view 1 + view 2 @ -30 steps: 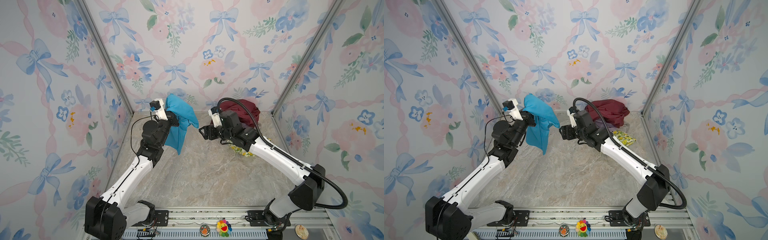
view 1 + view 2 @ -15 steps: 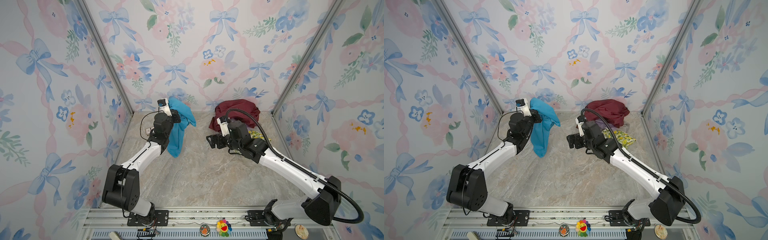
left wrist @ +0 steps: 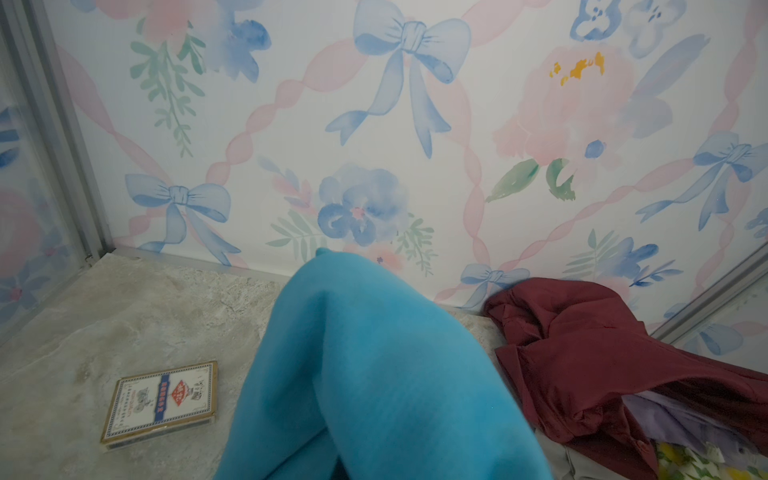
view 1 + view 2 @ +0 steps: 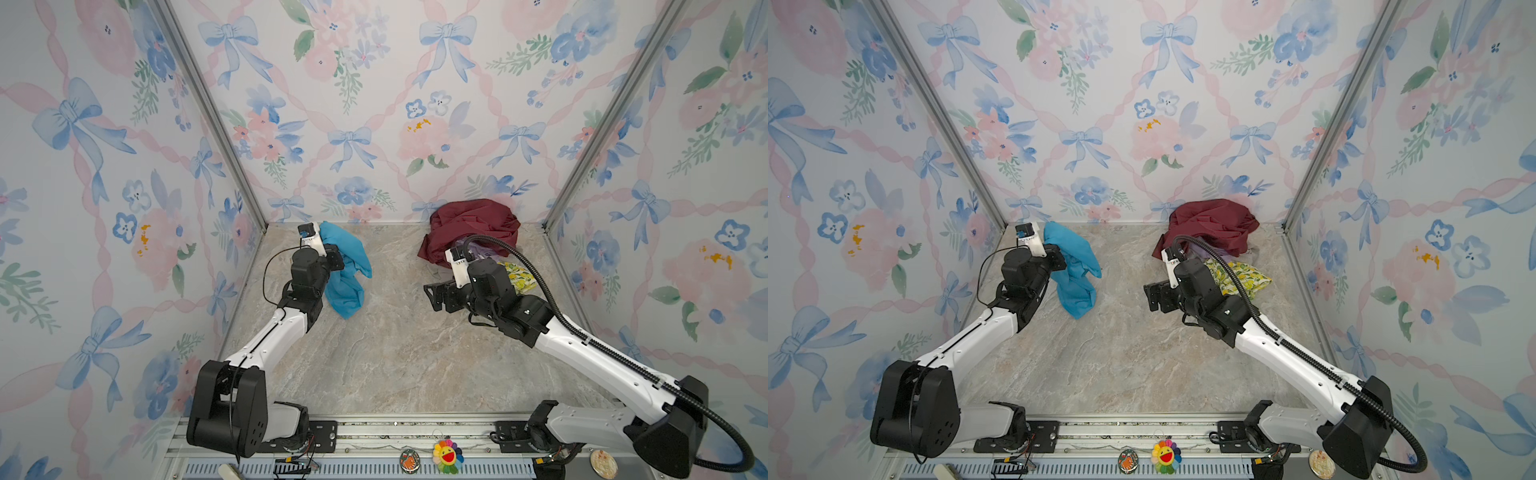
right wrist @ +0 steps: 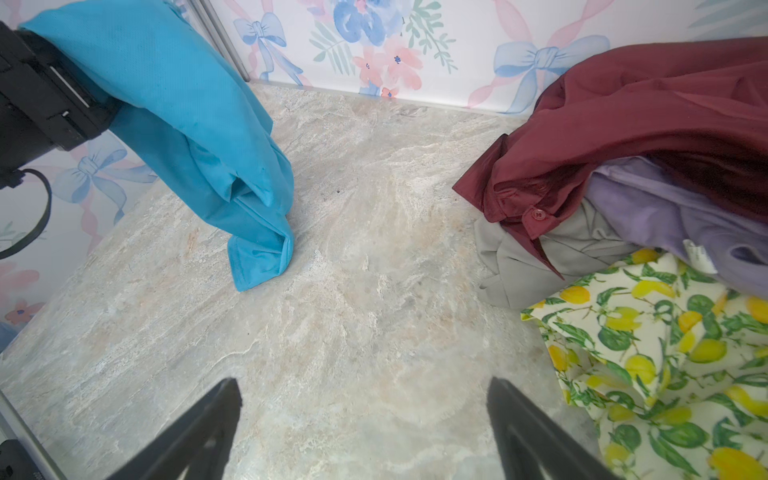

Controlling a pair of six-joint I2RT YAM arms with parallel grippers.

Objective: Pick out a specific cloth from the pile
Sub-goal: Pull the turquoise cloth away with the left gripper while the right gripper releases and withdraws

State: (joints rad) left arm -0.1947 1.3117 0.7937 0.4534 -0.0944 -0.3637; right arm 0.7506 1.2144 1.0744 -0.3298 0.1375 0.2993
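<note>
Your left gripper (image 4: 335,259) is clamped on the cloth (image 4: 348,274), held well apart from the pile (image 4: 473,226). Its tail seems to brush the floor (image 4: 395,353) (separation looks done). Right gripper (image 5: 362,419): jaws apart, empty, just beside the pile. Left to do: lay it down, release.

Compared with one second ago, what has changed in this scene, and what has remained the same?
The left pincer, shut on the cloth, came down, so the cloth's lower end now touches the table. The right pincer, open and empty, drew back from the cloth toward the near side. Nothing was newly taken or let go. The pile stayed as it was.
</note>
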